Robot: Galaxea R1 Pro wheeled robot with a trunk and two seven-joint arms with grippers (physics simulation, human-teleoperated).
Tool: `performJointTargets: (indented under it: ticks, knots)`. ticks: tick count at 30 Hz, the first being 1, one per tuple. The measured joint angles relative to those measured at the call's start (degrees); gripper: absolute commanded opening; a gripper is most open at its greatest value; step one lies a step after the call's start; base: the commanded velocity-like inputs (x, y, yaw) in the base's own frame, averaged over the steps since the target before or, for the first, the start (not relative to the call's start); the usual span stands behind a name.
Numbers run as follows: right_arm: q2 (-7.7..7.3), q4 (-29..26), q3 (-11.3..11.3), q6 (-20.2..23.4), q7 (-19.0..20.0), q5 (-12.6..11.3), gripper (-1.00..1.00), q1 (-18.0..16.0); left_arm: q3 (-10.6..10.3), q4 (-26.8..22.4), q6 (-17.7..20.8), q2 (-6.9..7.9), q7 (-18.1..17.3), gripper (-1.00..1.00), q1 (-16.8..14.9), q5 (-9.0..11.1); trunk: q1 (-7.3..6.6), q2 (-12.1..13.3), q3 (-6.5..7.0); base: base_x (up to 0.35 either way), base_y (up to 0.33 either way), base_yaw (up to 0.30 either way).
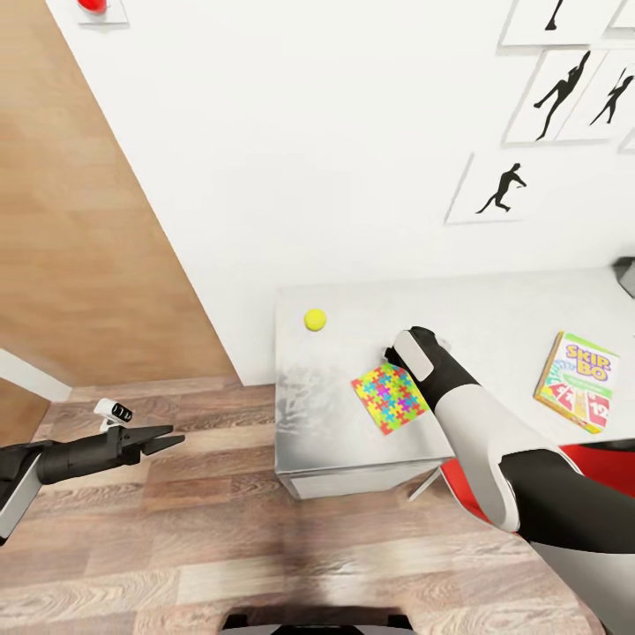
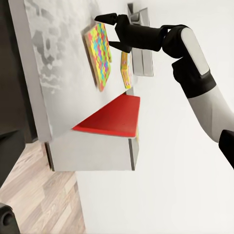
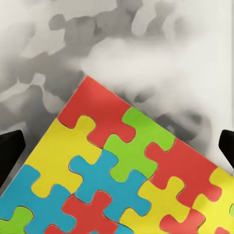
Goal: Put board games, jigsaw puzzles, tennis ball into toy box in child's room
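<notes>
Red chair seat (image 1: 608, 467) tucked under the tabletop, silhouette wall pictures (image 1: 503, 188) (dancers), wood floor (image 1: 176, 547)

Tables: we count one, the grey table (image 1: 494, 309) by the wall.
Balls: one yellow ball (image 1: 315, 319) on the table.
Puzzles: we see one, the many-coloured puzzle (image 1: 390, 398) lying flat near the table's front edge.
Board games: one, the Skip-Bo box (image 1: 578, 381) toward the table's right end.
Chairs: one red chair (image 2: 109, 117), tucked at the table.
Wall pictures: we make out five black-figure pictures (image 1: 498, 188), some cut off by the frame's edge.
Arms: two, each ending in one gripper: left gripper (image 1: 163, 438) and right gripper (image 2: 108, 30).
</notes>
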Motion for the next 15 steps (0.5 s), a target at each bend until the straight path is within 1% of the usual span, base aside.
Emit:
performJointTargets:
  ticks: [11,15]
  knots:
    - [0.08,0.01,0.11,0.06,-0.02,0.16,1.00,0.00,0.00,-0.01,0.00,0.00,0.00,1.00,0.00,0.00,0.01,0.01,0.00,-0.121,0.055,0.000]
    - [0.04,0.00,0.84,0.05,-0.01,-0.06,1.00,0.01,0.00,0.00,0.00,0.00,0.00,1.00,0.00,-0.01,0.01,0.01,0.00,-0.112,0.041,0.000]
